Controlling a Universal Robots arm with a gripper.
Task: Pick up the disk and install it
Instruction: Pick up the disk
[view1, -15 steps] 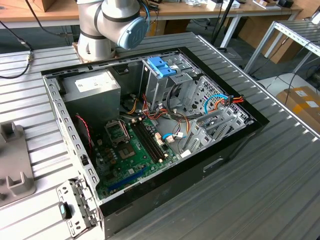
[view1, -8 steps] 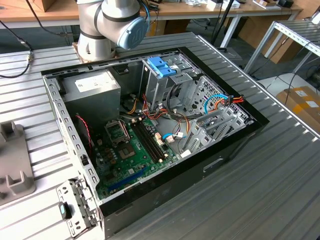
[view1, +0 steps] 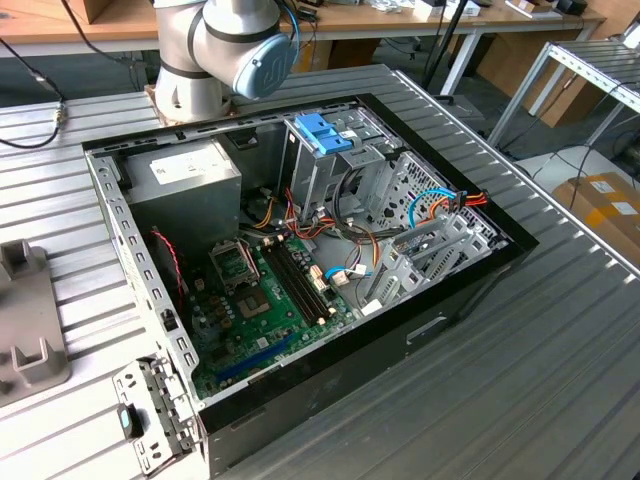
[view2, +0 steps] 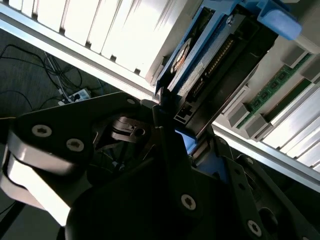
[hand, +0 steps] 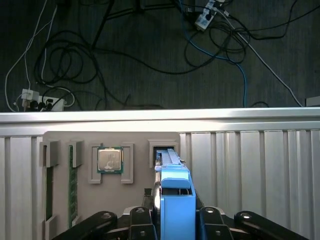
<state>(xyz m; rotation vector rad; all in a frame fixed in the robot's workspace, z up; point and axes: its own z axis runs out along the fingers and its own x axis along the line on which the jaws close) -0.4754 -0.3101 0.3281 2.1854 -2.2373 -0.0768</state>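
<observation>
I find the black gripper (hand: 175, 220) clamped on the blue-railed grey metal disk (hand: 175, 192). The first wrist view adds a square silver chip (hand: 110, 160) beyond it. In the exterior view the arm's base (view1: 195, 60) stands upright.

Exterior view overlooks case (view1: 432, 328); wrist views hug disk (hand: 177, 202).

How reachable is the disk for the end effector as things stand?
Likely yes: the end effector sits right around the disk, which stands upright in a slot of the grey tray, nothing between them.
</observation>
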